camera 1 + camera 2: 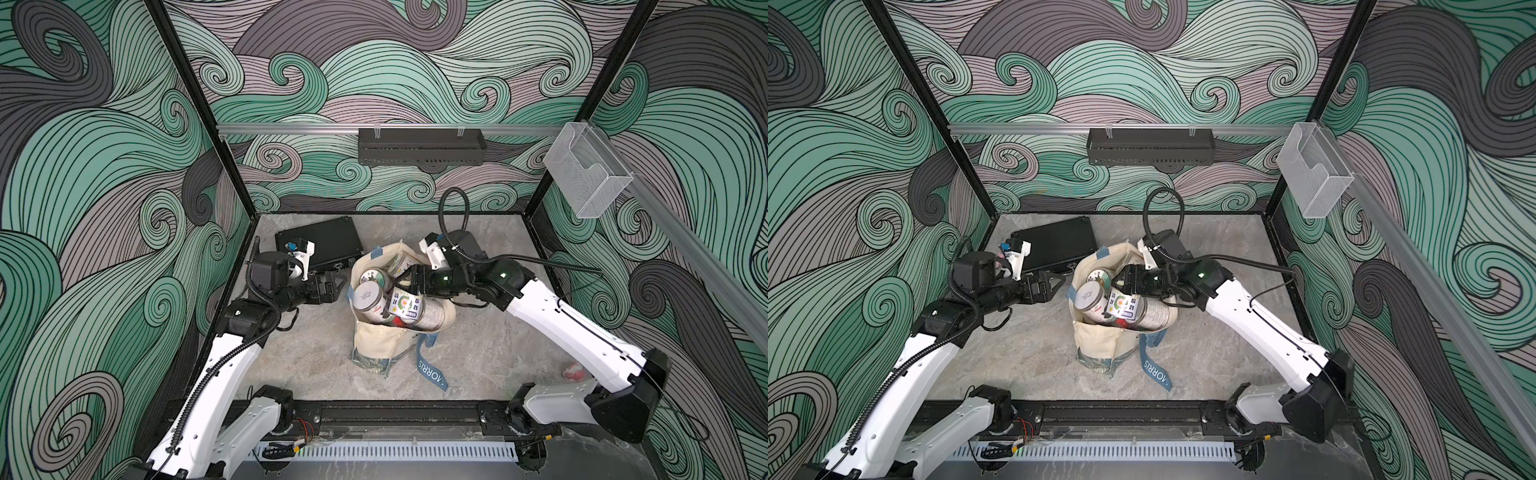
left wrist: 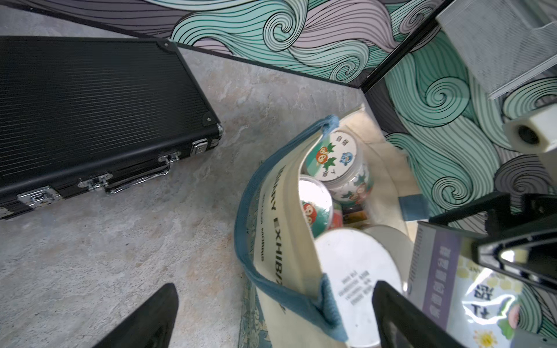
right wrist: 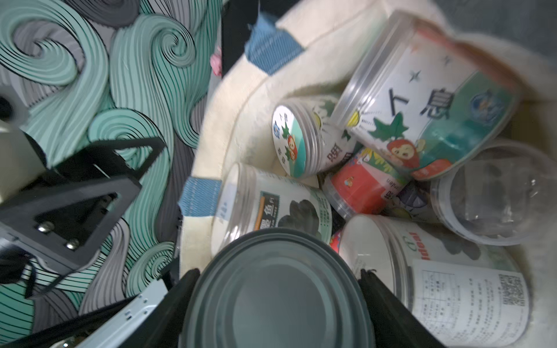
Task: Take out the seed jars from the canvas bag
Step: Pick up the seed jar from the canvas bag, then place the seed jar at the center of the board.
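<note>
The cream canvas bag (image 1: 374, 336) with blue straps stands mid-table, mouth open, in both top views (image 1: 1096, 340). Several seed jars fill it, among them a white-lidded one (image 1: 368, 297) and a small cartoon-sticker one (image 2: 343, 156). My right gripper (image 3: 277, 301) is shut on a grey-lidded seed jar (image 3: 277, 295), its fingers pressed to both sides of the lid. From above that jar (image 1: 405, 309) shows a flower sticker at the bag's mouth. My left gripper (image 2: 271, 319) stands open beside the bag's left rim (image 2: 280, 226), one finger over the white lid, holding nothing.
A flat black ribbed case (image 1: 324, 243) lies at the back left, close behind my left arm. A pink lumpy toy (image 1: 575, 372) sits by the right arm's base. A black basket (image 1: 419, 145) and a clear holder (image 1: 586, 170) hang on the walls.
</note>
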Tool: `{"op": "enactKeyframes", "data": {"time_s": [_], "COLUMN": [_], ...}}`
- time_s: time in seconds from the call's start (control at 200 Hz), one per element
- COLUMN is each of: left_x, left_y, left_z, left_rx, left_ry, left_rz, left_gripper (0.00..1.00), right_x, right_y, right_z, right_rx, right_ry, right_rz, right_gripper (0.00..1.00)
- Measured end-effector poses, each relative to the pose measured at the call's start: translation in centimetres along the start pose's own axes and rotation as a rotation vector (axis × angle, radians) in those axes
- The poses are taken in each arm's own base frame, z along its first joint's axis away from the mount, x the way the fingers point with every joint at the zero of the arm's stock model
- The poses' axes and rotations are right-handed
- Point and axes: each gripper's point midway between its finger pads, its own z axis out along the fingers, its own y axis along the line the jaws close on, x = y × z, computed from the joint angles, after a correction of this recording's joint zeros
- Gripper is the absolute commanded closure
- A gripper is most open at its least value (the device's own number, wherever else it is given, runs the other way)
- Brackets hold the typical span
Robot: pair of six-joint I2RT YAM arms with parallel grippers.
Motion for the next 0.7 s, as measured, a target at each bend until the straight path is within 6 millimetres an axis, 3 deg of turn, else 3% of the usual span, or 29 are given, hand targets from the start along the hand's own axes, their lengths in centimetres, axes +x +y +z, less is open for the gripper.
{"op": "enactKeyframes", "data": {"time_s": [0.155,0.295,0.515,0.7], "left_x": [-1.9,-1.6,-0.2,0.0], "left_y": [-3.9,-7.3,-11.8,-14.4], "left_z": [-1.5,-1.7,-0.2,1.5], "left_rx": [0.097,0.198,0.309,0.342], "left_ry": [-0.052,-0.043,0.012,0.003], "left_rz": [0.013,0.015,0.017,0.007], "left_gripper": [0.01,0.01,0.01,0.01], "right_x": [-2.9,-4.7,-7.0,-7.7], "right_y": [0.2,0.2,1.1,1.6], "right_z": [-2.3,-3.3,-4.6,-5.3], "right_rx": [-0.101,-0.183,-0.312,-0.374], "right_ry": [-0.102,-0.151,-0.208,-0.234], "right_rz": [0.116,0.226,0.356,0.424], "right_gripper": [0.32,0.33,0.34,0.34]}}
